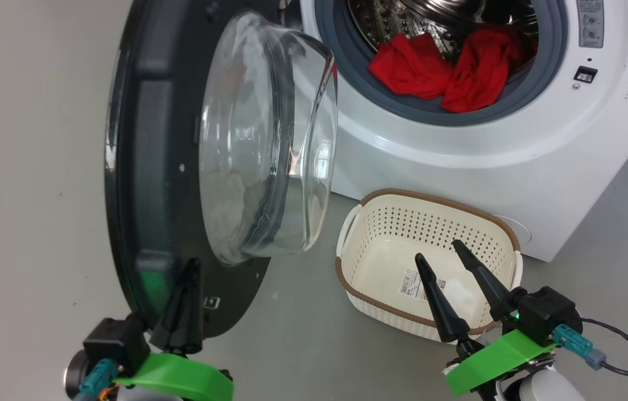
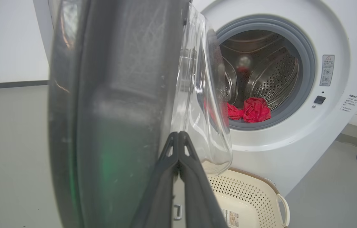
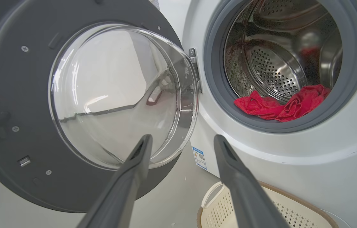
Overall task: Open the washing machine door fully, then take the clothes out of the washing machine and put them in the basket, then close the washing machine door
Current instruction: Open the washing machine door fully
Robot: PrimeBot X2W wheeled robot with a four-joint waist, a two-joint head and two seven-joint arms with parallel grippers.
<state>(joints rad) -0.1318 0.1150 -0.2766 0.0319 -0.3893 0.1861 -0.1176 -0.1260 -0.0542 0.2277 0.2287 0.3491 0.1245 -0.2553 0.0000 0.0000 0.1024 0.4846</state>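
The left gripper, fingers pressed shut, lies against the inner rim of the door, seemingly to push it wider, while the right gripper hovers spread wide over the basket, ready for the red clothes in the drum.

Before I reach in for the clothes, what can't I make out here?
- Head view: the drum top, cut off by the top edge.
- Anything under the clothes, covered by them.
- Left wrist view: whether the shut left end effector touches the washing machine door; its fingers overlap it.
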